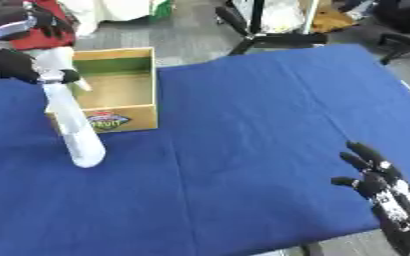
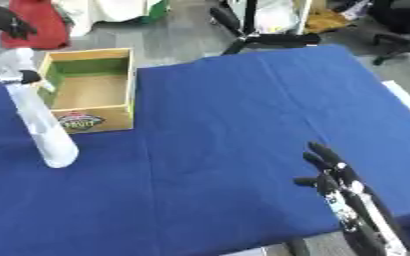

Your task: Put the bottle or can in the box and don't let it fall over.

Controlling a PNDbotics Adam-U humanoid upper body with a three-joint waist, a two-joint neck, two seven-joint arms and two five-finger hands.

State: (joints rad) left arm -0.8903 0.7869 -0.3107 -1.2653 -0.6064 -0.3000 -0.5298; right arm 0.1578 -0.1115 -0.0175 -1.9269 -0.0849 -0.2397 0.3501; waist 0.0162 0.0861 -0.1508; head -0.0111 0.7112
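Note:
A tall clear bottle [image 1: 75,125] with a white cap stands upright on the blue cloth in front of the box's left corner. My left hand [image 1: 16,66] is on the bottle's neck, at the upper left. The open cardboard box [image 1: 152,85] with a green inner wall and a printed label stands at the back left and holds nothing that I can see. My right hand [image 1: 373,176] rests open near the lower right corner, fingers up, far from the bottle.
A blue cloth [image 1: 261,130] covers the table; its front edge runs along the bottom right. Beyond the far edge stand a black chair base [image 1: 270,37] and a red object [image 2: 38,25] on the floor.

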